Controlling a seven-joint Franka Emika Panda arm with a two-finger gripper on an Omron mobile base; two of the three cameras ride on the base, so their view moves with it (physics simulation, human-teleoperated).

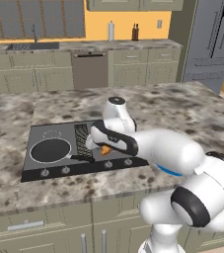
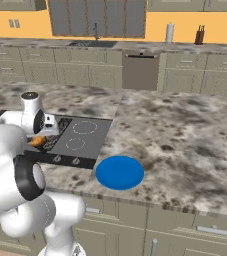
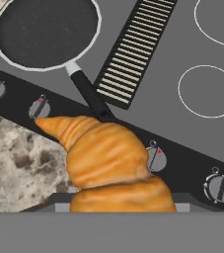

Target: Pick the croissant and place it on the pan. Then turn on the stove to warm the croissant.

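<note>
Pan (image 1: 50, 150): round, shallow and black with a thin pale rim; sits on the left burner of the stove, its short black handle pointing toward the knob row; nothing lies in it.
Stove (image 1: 59, 133): flat dark-grey cooktop set into the speckled counter (image 1: 182, 108), with a slatted grille strip (image 3: 133, 49) down the middle, white burner rings (image 3: 207, 91) on the right half and round knobs (image 3: 155, 159) along the front edge.
Croissant (image 3: 108, 158): golden-orange crescent with ridged, layered bands and a pointed tip; held up off the stove, above the front knob row, just right of the pan's handle; in the left base view a small orange piece of it (image 1: 105, 149) shows under the hand.
End effector (image 1: 101, 148): partly open, closed around the croissant, which hides the fingertips in the hand view.
Plate (image 2: 119, 172): flat, round and blue; lies on the counter just right of the stove's front corner.
</note>
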